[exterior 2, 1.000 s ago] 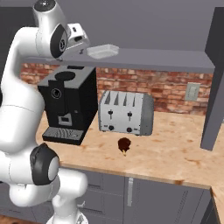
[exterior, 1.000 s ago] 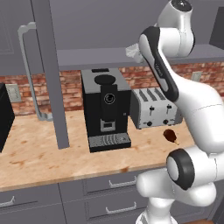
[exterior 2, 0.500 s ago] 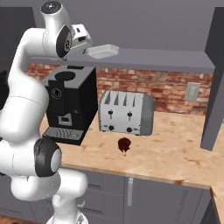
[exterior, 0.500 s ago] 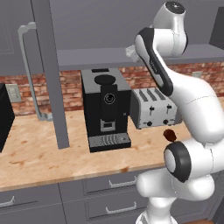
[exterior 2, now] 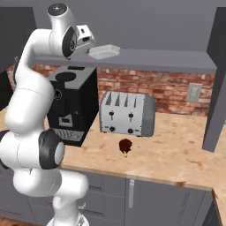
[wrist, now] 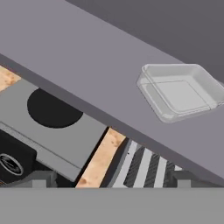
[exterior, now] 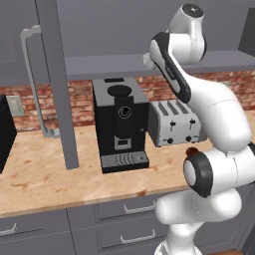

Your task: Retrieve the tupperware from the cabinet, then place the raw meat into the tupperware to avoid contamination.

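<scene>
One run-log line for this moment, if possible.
gripper: open, near tupperware | tupperware: on cabinet shelf | raw meat: on counter

red brick wall (exterior 2: 150, 90) behind a pale wooden bench (exterior 2: 176, 154); grey drawers (exterior: 124, 209) below; a wall socket (exterior 2: 193, 92) on the brick; even, soft light

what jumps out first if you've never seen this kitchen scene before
The big white arm reaching up to the open cabinet, its gripper open just short of the small translucent tupperware on the shelf. Below on the wooden counter, a black coffee machine stands beside a silver toaster. The dark reddish raw meat lies alone in front of the toaster.
</scene>
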Motion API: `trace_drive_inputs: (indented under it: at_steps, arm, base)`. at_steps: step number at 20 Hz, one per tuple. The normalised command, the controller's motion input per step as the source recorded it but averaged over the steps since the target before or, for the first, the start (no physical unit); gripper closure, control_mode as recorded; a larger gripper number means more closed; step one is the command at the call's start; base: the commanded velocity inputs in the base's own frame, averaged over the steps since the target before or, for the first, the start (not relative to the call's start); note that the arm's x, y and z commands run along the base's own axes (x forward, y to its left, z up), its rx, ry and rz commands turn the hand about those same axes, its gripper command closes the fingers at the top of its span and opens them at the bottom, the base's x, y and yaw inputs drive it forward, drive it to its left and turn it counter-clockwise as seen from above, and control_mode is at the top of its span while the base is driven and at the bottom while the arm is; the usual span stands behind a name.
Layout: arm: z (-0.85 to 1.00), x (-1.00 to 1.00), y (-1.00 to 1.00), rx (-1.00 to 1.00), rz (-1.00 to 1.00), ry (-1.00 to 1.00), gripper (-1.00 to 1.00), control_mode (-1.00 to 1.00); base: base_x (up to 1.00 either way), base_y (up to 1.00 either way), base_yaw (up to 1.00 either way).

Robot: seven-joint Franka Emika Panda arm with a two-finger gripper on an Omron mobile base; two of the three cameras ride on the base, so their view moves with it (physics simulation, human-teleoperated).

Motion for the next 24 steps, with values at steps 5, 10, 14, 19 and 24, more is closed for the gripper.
trace_drive_inputs:
  at_steps: [5, 10, 14, 19, 24]
  arm:
    - [0.00, 0.39, 0.00, 0.00, 0.00, 0.01, -1.00, -1.00]
    - [0.00, 0.42, -0.02, 0.00, 0.00, 0.03, -1.00, -1.00]
    - [0.00, 0.38, -0.05, 0.00, 0.00, 0.04, -1.00, -1.00]
    - [0.00, 0.36, -0.08, 0.00, 0.00, 0.05, -1.00, -1.00]
    - [-0.01, 0.34, -0.09, 0.00, 0.01, 0.06, -1.00, -1.00]
  base:
    - [0.00, 0.00, 0.00]
    - [0.00, 0.00, 0.00]
    - [0.00, 0.00, 0.00]
    - [0.00, 0.00, 0.00]
    - [0.00, 0.00, 0.00]
